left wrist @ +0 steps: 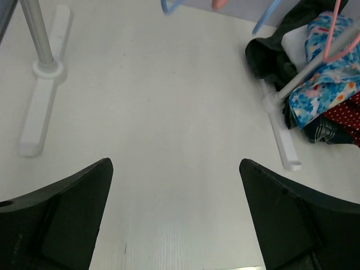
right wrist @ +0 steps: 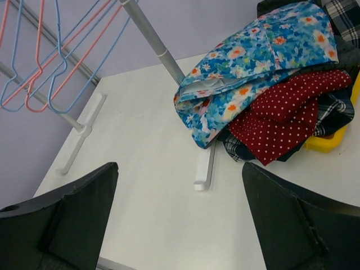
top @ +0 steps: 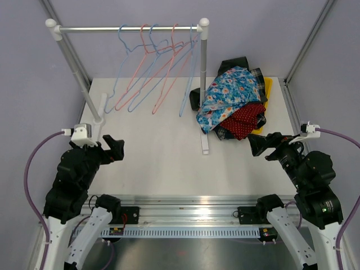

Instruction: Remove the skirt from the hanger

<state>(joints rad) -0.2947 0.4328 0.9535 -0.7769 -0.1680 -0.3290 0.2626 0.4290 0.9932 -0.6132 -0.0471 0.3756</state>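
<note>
Table (top: 157, 152) holds clothes (top: 233, 101) half-hiding a yellow object (top: 269, 89).

Just plain lavender-grey walls (top: 253, 22) around a white counter (top: 157, 157), metal rail (top: 191, 205) along the near edge, soft even lighting.

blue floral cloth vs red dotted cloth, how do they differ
The blue floral cloth has white and orange flowers; the red dotted cloth has small white dots. The blue one lies on top, the red one partly beneath it. Both lie crumpled together.
</note>
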